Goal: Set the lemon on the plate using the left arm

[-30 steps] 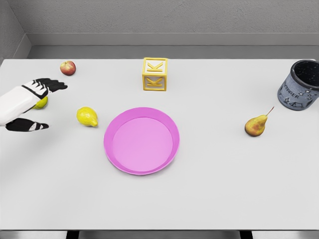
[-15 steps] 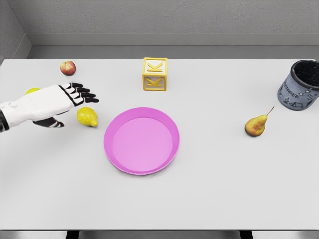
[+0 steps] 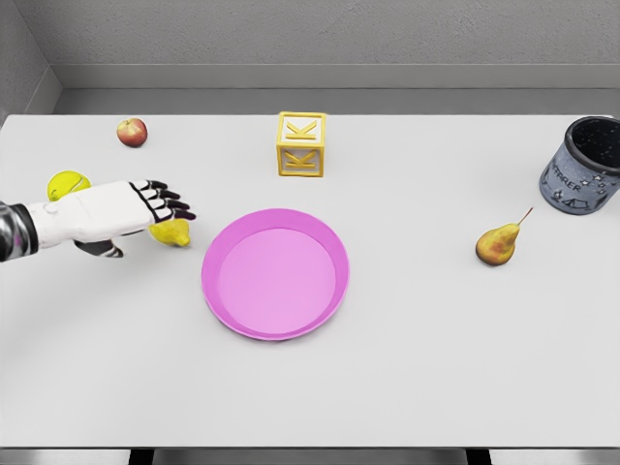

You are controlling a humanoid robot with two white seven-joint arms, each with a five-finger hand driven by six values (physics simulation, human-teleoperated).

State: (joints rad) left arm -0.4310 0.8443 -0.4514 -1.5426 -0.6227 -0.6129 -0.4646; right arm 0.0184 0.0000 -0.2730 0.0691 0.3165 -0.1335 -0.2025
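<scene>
Left hand (image 3: 145, 208), fingers extended and holding nothing, lies over the small yellow lemon (image 3: 175, 232), which rests on the white table (image 3: 407, 368) just left of the round pink plate (image 3: 275, 273). You should expect a light, firm, roll-prone fruit; grip across its middle.

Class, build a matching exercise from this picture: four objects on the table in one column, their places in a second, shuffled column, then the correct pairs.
Objects:
1. apple
2. pear
3. lemon
4. letter block

Places:
A. beyond the pink plate, near the table's far edge
B. far left corner area
C. partly under the left hand
D. right of the plate, in front of the dark cup

Pairs: 1-B, 2-D, 3-C, 4-A
</scene>
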